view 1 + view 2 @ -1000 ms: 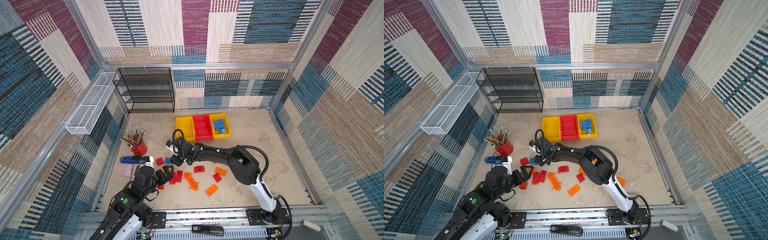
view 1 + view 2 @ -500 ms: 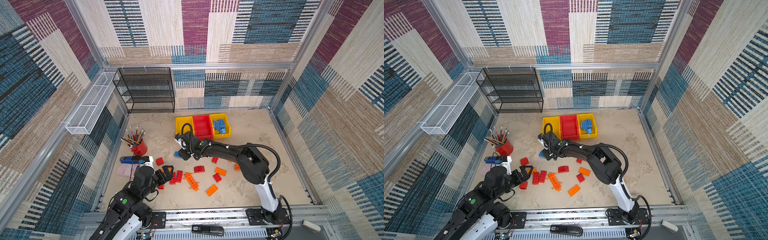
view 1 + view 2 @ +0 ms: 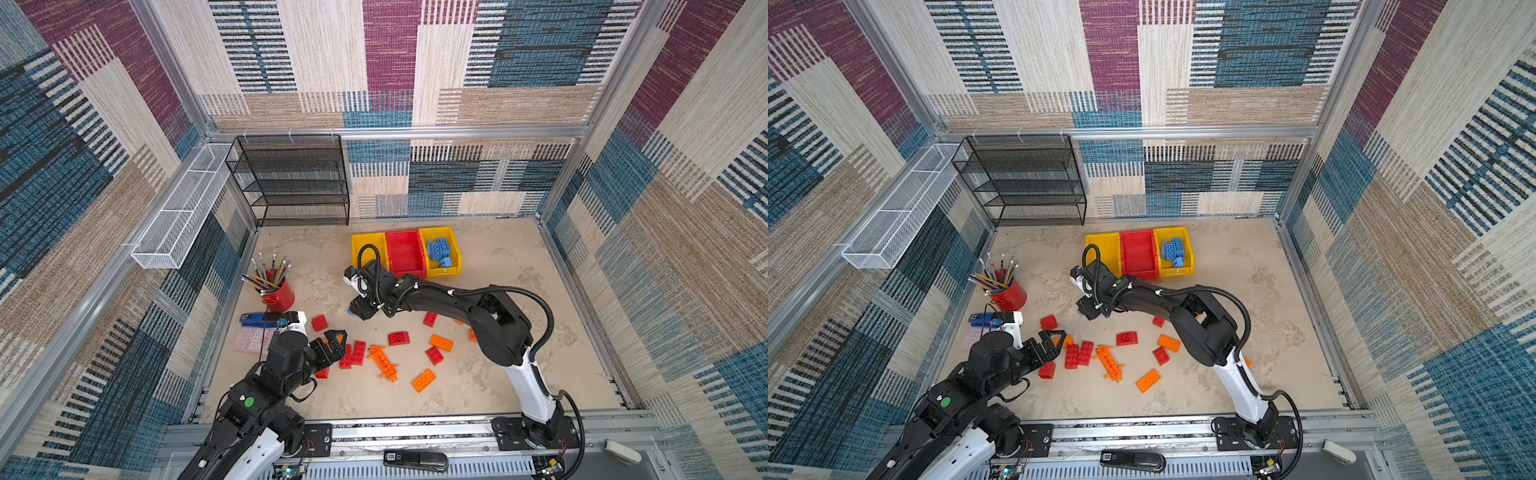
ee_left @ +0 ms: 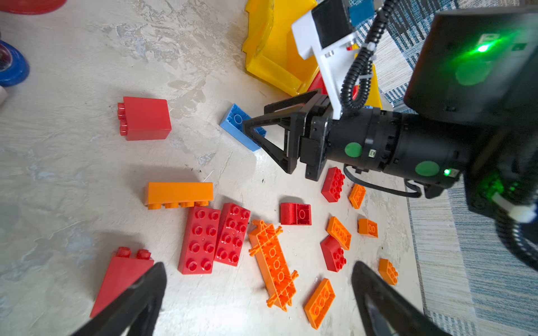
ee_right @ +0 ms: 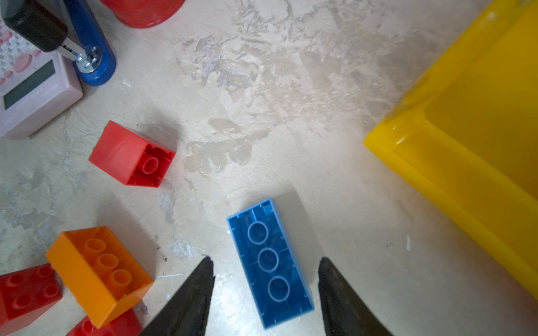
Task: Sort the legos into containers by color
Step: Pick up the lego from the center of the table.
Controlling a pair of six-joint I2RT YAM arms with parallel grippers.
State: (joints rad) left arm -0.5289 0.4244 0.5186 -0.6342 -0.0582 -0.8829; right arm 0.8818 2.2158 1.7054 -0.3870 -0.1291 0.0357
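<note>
A blue brick (image 5: 269,261) lies studs-down on the table, just in front of the left yellow container (image 3: 368,249). My right gripper (image 5: 265,260) is open and straddles it, with a gap on each side of the brick. In both top views the right gripper (image 3: 359,309) (image 3: 1086,309) hides most of this brick. The red container (image 3: 405,249) holds nothing; the right yellow one (image 3: 451,266) holds several blue bricks (image 3: 439,251). Red and orange legos lie scattered, among them a long orange holed plate (image 3: 384,361). My left gripper (image 3: 336,347) (image 4: 258,264) hangs open beside two red bricks (image 3: 353,353).
A red pencil cup (image 3: 280,293), a blue stapler (image 3: 259,320) and a pink calculator (image 3: 251,338) stand at the left. A black wire shelf (image 3: 291,183) is at the back, with a white wire basket (image 3: 178,216) on the left wall.
My right gripper has shifted a little toward the containers and its jaws have spread wider, leaving the blue brick loose on the table between them. The left arm has not moved.
</note>
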